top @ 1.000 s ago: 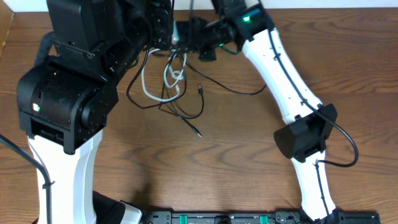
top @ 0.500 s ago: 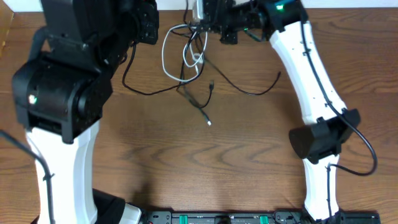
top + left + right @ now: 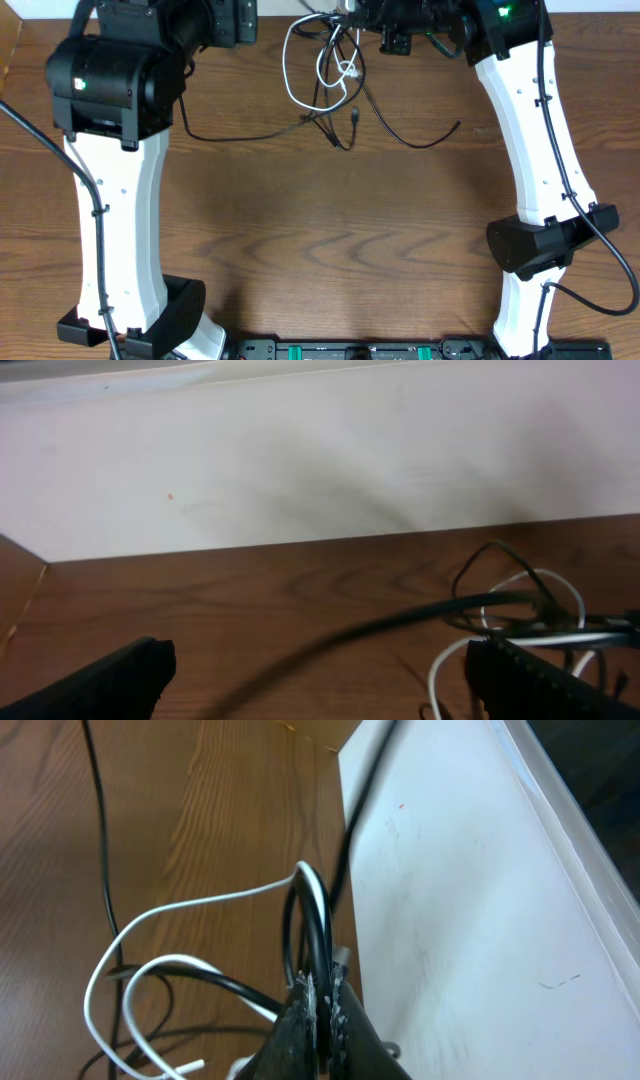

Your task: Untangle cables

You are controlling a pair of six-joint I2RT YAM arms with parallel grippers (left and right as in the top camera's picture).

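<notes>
My left gripper (image 3: 320,675) has just sprung wide apart and let go. A thin black cord (image 3: 410,143) now trails loose across the brown wooden table (image 3: 330,250). My right gripper (image 3: 318,1000) stays clamped on the thin white cord (image 3: 210,900) and black loops together, near the table's far edge. The tangle looks looser but not separated, so I judge the left needs a fresh grasp.

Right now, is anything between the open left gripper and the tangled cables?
Nothing visible is. Only table wood lies between the left gripper and the tangled cables; one black strand runs between its open fingers. The right gripper grips loops of the tangle.
</notes>
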